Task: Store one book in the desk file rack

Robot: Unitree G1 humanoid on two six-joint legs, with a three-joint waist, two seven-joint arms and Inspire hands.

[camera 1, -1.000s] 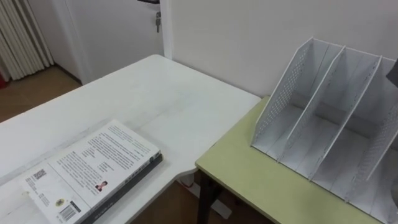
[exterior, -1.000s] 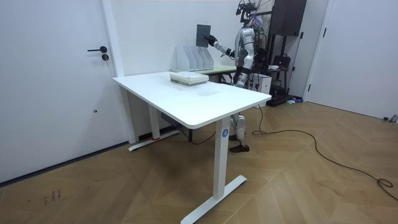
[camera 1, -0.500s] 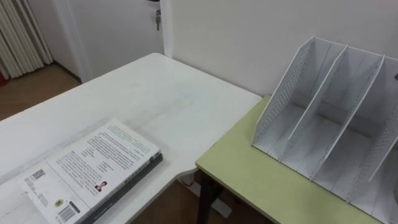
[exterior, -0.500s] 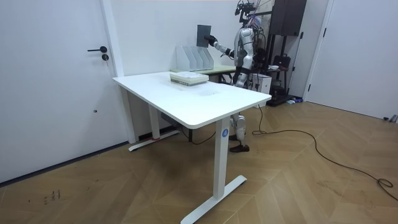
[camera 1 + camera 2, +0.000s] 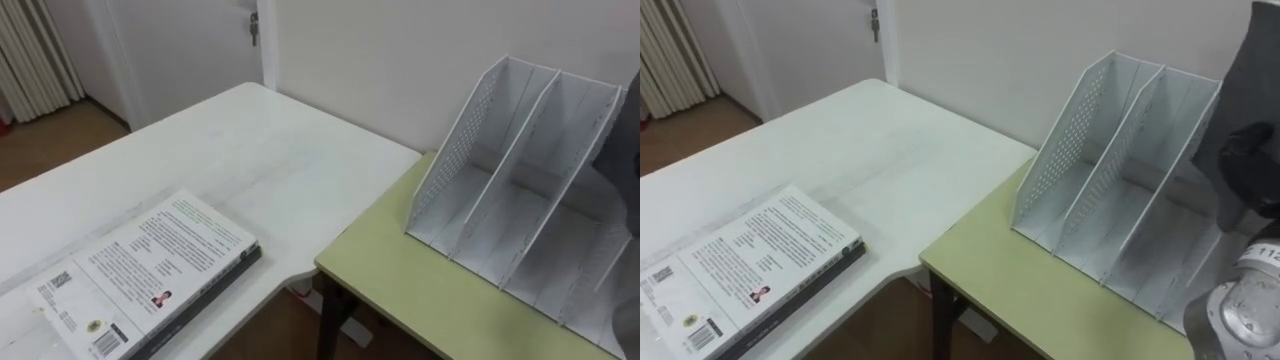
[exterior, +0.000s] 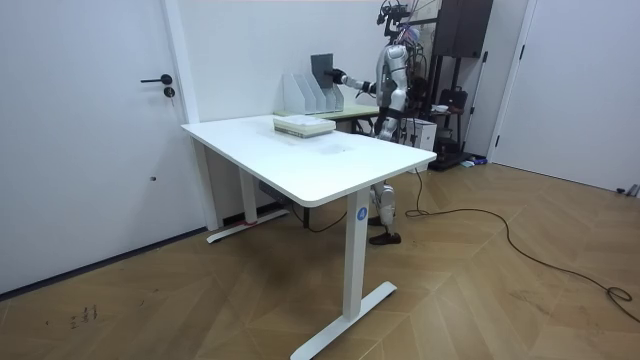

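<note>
- White table [image 5: 840, 150] takes up the left side of the eye views, and a lower green desk [image 5: 1010, 290] butts up to its right edge, both pushed against a plain wall [image 5: 1020, 50].
- File rack [image 5: 1095, 150] sits on the green desk by the wall. It's white, with perforated side panels and slanted dividers, and the open slots face the robot.
- Robot's right hand [image 5: 1252, 165] comes in from the right edge, fingers wrapped round a grey book [image 5: 1255, 80], so it's got a proper grip on it.
- That grey book is held upright, right at the rack's right-hand end, covering the slots there. In the room view its lower part sits level with the top of the dividers. Can't tell which slot it's lined up with, or whether it's touching the rack at all.
- The two slots on the left have nothing in them.
- Over on the white table there's a white book [image 5: 750, 265] lying flat, printed cover up, near the front edge and well apart from the rack.
- Room view has the robot standing at the green desk, arm stretched out to the rack, with a closed door [image 6: 90, 130] off on the room view's left.
</note>
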